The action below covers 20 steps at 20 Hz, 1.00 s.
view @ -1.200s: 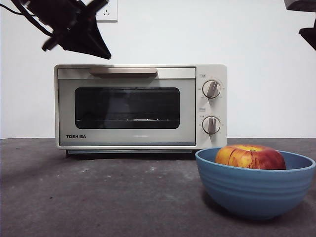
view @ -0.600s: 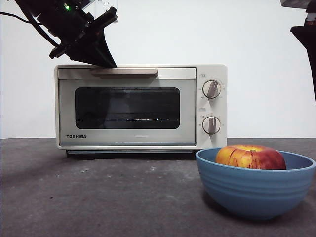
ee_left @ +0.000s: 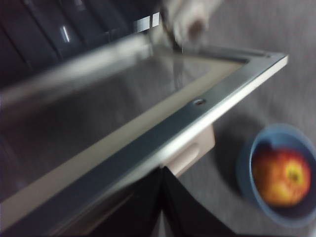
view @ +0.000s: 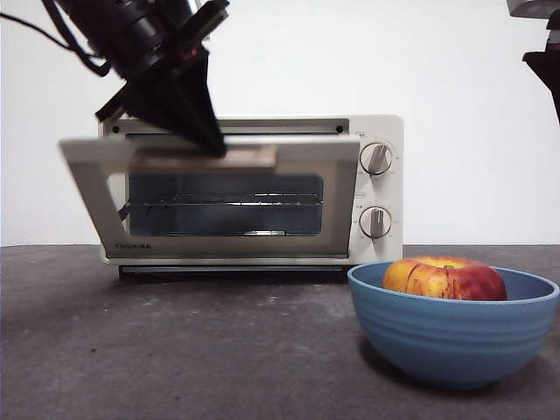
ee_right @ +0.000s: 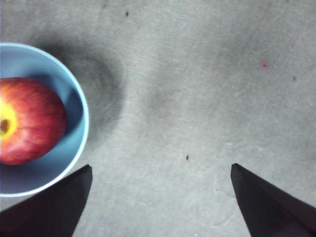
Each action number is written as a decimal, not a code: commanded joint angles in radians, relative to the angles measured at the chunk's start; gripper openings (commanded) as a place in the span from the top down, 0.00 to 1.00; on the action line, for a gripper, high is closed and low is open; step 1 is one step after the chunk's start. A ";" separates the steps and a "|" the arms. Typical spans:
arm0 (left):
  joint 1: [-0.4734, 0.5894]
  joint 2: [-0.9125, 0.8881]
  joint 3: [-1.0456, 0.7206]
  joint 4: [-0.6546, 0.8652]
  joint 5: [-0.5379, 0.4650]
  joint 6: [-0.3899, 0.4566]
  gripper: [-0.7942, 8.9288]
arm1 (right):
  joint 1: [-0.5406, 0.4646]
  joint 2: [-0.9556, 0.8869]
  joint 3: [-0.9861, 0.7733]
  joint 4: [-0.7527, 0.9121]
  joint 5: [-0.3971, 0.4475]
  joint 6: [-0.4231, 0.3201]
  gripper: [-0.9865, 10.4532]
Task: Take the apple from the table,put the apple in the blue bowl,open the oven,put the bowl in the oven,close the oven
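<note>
The cream oven (view: 378,188) stands at the back of the table (view: 175,350), its glass door (view: 210,197) tilted partly outward. My left gripper (view: 213,144) comes down from the upper left, jaws shut together, tip against the beige handle (view: 206,159). In the left wrist view the handle (ee_left: 192,148) lies just past the closed left gripper (ee_left: 162,173), along the door (ee_left: 148,133). The apple (view: 444,278) lies in the blue bowl (view: 451,337) at the front right. My right gripper (ee_right: 160,197) hangs open above bare table beside the bowl (ee_right: 74,143) and apple (ee_right: 29,121).
A wire rack (view: 223,206) shows inside the oven behind the tilted door. Two knobs (view: 375,159) sit on the oven's right panel. The right arm (view: 542,52) shows only as a dark tip at the top right corner. A white wall stands behind.
My left gripper dropped onto the handle and pulled it. The oven door went from shut to tilted partly open. The bowl and apple stayed put.
</note>
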State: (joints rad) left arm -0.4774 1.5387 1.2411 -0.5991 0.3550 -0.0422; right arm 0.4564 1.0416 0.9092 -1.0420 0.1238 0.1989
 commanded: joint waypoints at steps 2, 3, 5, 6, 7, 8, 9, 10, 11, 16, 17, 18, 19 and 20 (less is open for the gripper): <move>-0.017 0.042 -0.003 -0.102 -0.041 0.036 0.91 | -0.015 0.007 0.005 -0.010 -0.006 -0.006 0.52; -0.025 0.042 -0.003 -0.130 -0.041 0.044 0.91 | -0.019 0.007 0.005 -0.014 -0.017 -0.008 0.52; -0.039 0.042 -0.003 -0.163 -0.040 0.058 0.91 | -0.029 0.008 0.005 -0.013 -0.054 -0.009 0.52; -0.044 0.042 -0.003 -0.167 -0.040 0.059 0.91 | -0.035 0.009 0.005 -0.010 -0.072 -0.010 0.52; -0.047 0.040 -0.003 -0.167 -0.039 0.061 0.91 | -0.040 0.010 0.005 -0.006 -0.083 -0.013 0.53; -0.047 0.037 -0.003 -0.163 -0.023 0.066 0.91 | -0.044 0.010 0.005 -0.001 -0.097 -0.016 0.53; -0.047 0.034 -0.003 -0.156 0.005 0.069 0.91 | -0.049 0.011 0.005 0.002 -0.113 -0.016 0.53; -0.045 0.027 -0.003 -0.143 0.035 0.068 0.91 | -0.053 0.011 0.005 0.003 -0.126 -0.016 0.53; -0.039 0.016 -0.003 -0.132 0.053 0.068 0.91 | -0.056 0.011 0.005 0.003 -0.137 -0.017 0.53; 0.043 -0.102 -0.003 -0.096 0.064 0.068 0.91 | -0.072 0.013 -0.019 0.072 -0.226 -0.019 0.53; 0.080 -0.138 -0.003 -0.090 0.064 0.060 0.91 | -0.075 0.019 -0.038 0.097 -0.252 -0.020 0.54; 0.112 -0.169 -0.004 -0.088 0.065 0.053 0.91 | -0.075 0.025 -0.059 0.121 -0.259 -0.020 0.55; 0.151 -0.206 -0.005 -0.090 0.070 0.051 0.91 | -0.075 0.034 -0.088 0.150 -0.270 -0.020 0.55; 0.183 -0.240 -0.010 -0.092 0.084 0.049 0.91 | -0.075 0.042 -0.110 0.177 -0.284 -0.021 0.55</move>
State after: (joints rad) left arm -0.2817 1.2919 1.2228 -0.6991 0.4355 0.0090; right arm 0.3786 1.0729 0.7895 -0.8673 -0.1616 0.1871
